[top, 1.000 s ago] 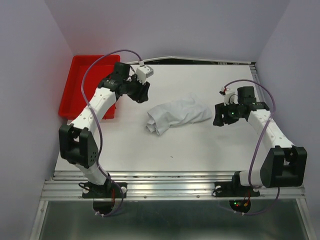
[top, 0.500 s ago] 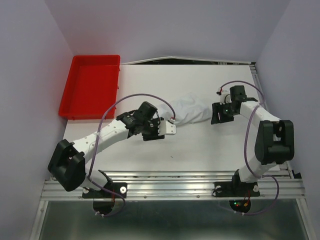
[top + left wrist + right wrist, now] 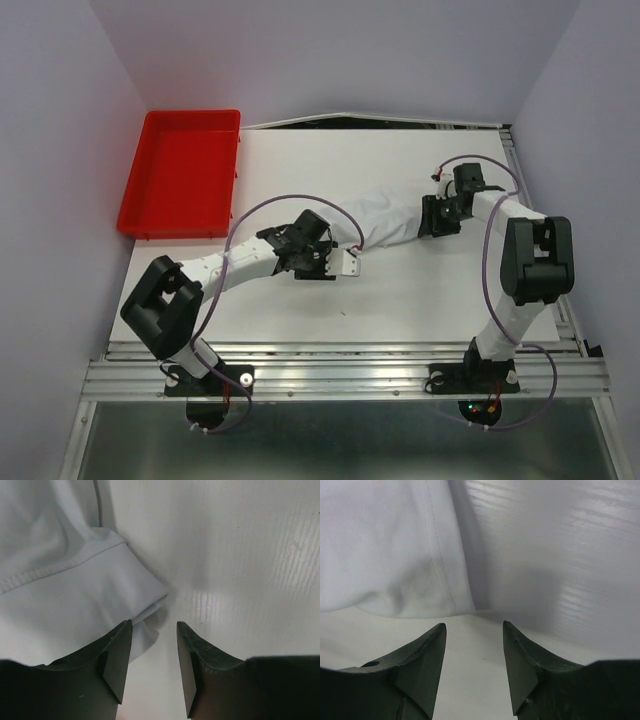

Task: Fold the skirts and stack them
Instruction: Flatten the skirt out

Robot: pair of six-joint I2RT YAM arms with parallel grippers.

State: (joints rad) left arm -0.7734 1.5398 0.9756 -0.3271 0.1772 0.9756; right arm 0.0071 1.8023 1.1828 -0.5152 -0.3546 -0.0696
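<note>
Logged a big swing since 1.0 s ago: left fingers [image 3: 153, 625] brought from beside the red tray [image 3: 180, 185] down to the near-left end of the skirt [image 3: 388, 215]; right fingers [image 3: 474, 625] carried in to its right end. Found both pairs parted, gripping nothing. Saw in the left wrist view a folded hem corner right against the inner face of one finger, bare counter [image 3: 420, 290] under the rest of the gap. Saw in the right wrist view a stitched edge just ahead of the tips, not between them, with shadowed counter below.

Judged the step as lining up a two-handed pinch at opposite ends, to spread the cloth flat before any fold. Judged folding not begun; no stack anywhere.

Checked the top view for what the wrist views lack: whole layout, skirt as a rumpled white band mid-counter spanning arm to arm, tray well apart at far left. Could not read finger gaps from above, both hidden under the wrists. Relied on the wrist views alone for hem detail and gap; got no overall cloth shape from them. Found only one skirt visible.
</note>
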